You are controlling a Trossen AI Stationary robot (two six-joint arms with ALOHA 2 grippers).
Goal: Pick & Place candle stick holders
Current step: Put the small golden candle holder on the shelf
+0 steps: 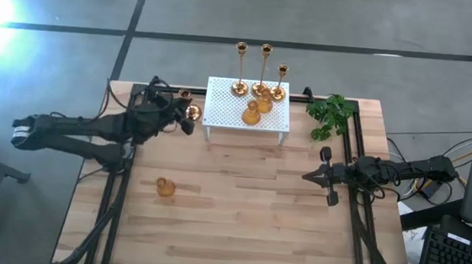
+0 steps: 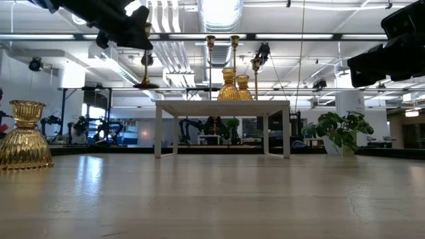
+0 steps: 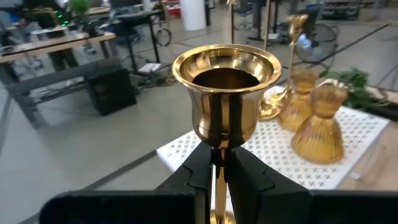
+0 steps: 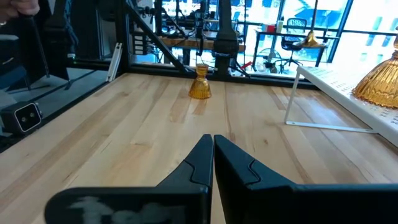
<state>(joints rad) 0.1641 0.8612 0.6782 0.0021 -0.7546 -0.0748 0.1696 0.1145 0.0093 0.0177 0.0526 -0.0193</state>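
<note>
While left hand [image 3: 219,171] grips a tall holder [image 3: 226,93] beside the stand's [image 1: 220,114] edge, right hand [image 4: 212,155] closed over bare table [image 1: 254,226].

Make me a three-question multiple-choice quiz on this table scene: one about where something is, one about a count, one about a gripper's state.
1. Where is the green plant sprig?
A. On the white stand
B. On the table beside the stand, on the right arm's side
C. In the left gripper

2. How many gold holders are on the white stand?
A. Two
B. Five
C. Eight

3. What is the left gripper doing?
A. Hanging open
B. Shut on nothing
C. Shut on a tall holder's stem

Answers:
1 B, the high view shows it right of the stand.
2 B, three tall and two squat.
3 C, the left wrist view shows fingers clamping the tall holder.
</note>
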